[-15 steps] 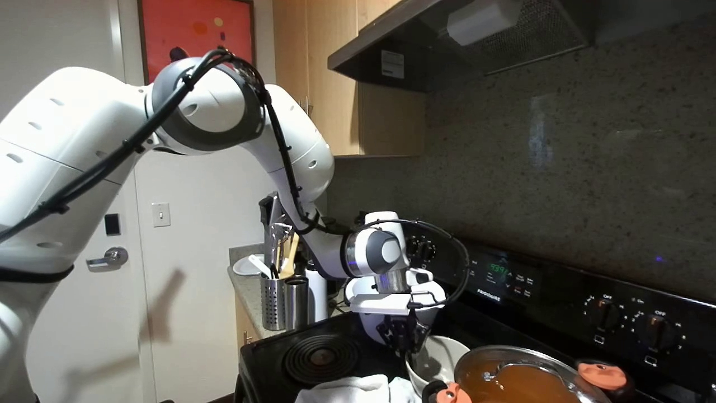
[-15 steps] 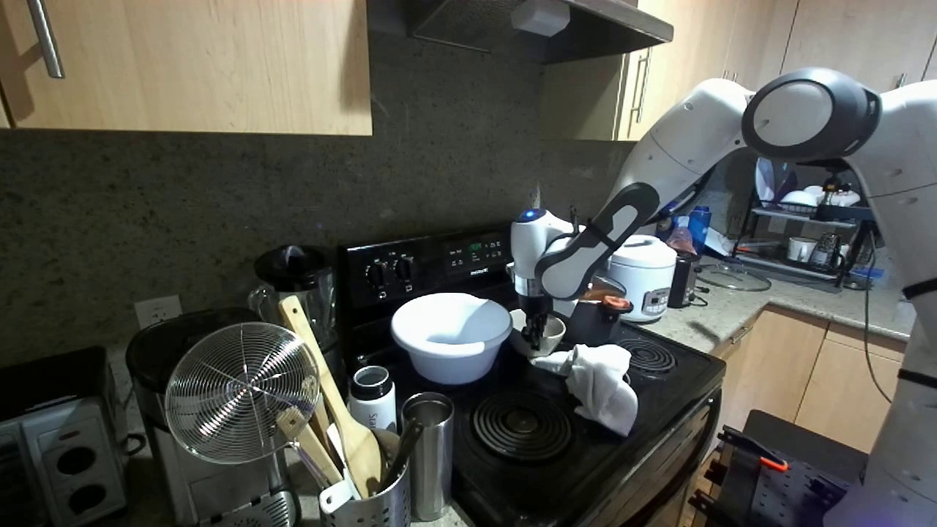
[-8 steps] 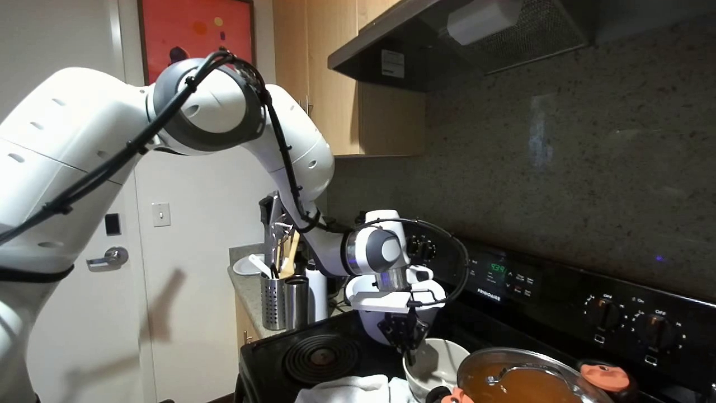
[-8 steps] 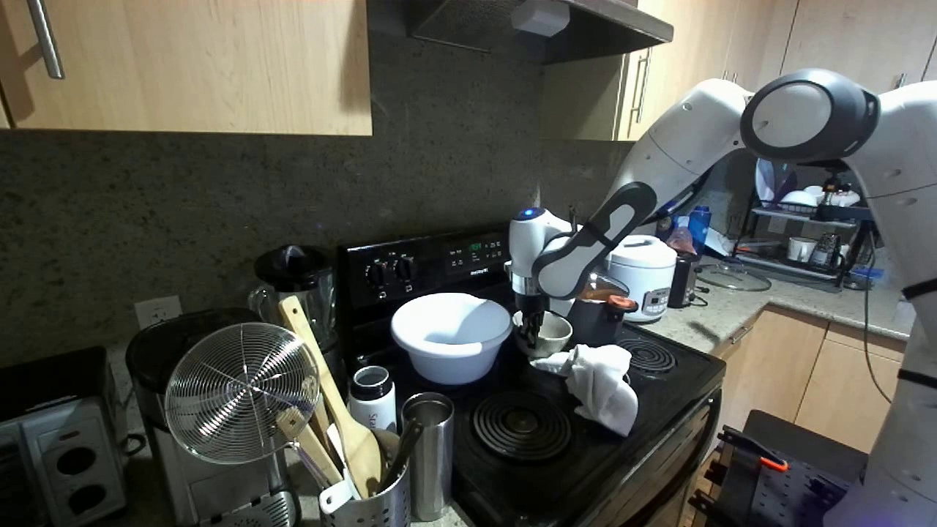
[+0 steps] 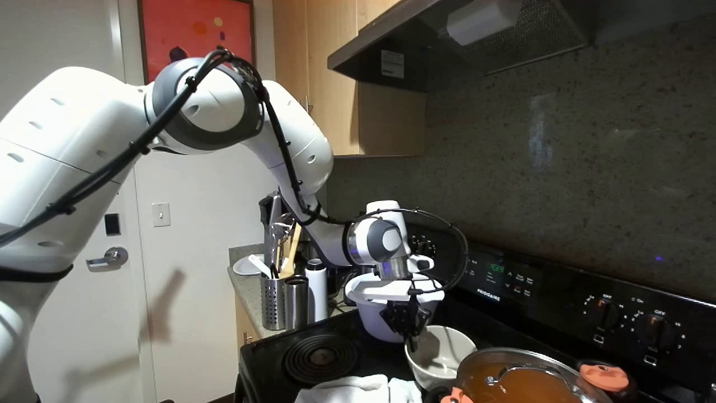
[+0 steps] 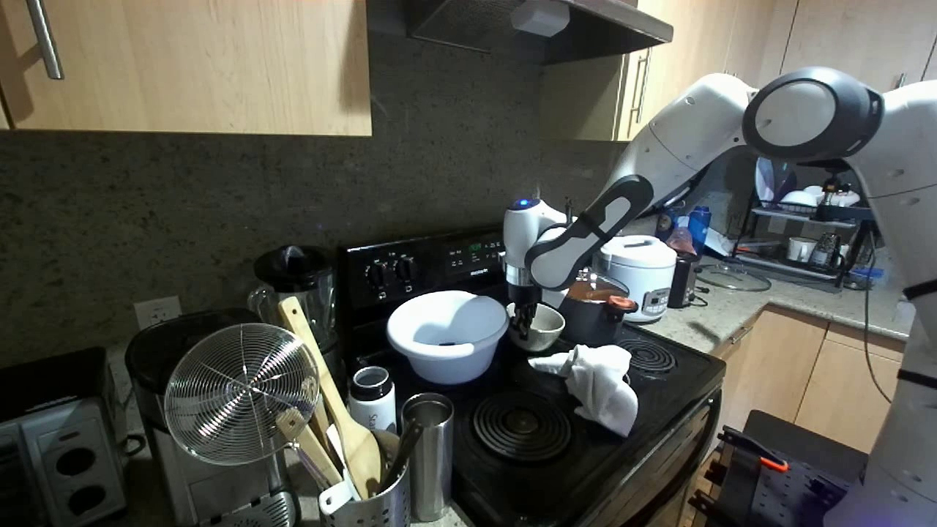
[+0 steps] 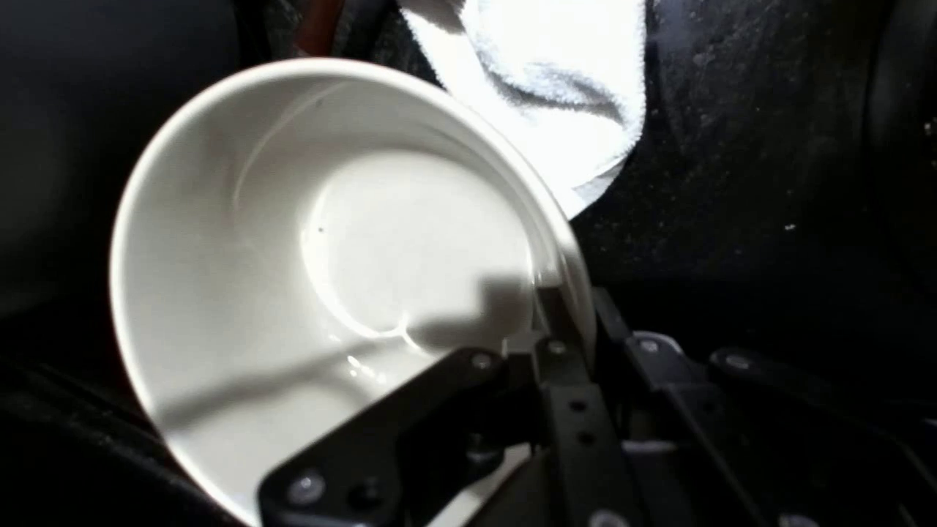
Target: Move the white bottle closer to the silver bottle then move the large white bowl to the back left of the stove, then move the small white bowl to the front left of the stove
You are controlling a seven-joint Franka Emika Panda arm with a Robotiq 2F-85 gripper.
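in the wrist view the hand (image 7: 577, 304) hides a stretch of the small bowl (image 7: 410, 227), whose rim also runs off the bottom edge, and the lower right corner sinks into shadow. in an exterior view the arm (image 5: 296, 134) and hand block part of the large bowl (image 5: 369, 316), while the towel (image 5: 358, 392) and glass lid (image 5: 528, 386) are cut off below. in an exterior view the white bottle (image 6: 373, 413) is hidden low down by utensils (image 6: 362, 457); the silver bottle (image 6: 432, 461) stands just beside it. a dark patch inside the large bowl is too small to make out.

the hand is clamped on the small bowl's rim, from inside and outside at once. from there the bowl reaches out toward the pot (image 6: 588, 329), with the large bowl on the hand's other side. whether the small bowl's base touches the stove (image 6: 527, 483) cannot be told.
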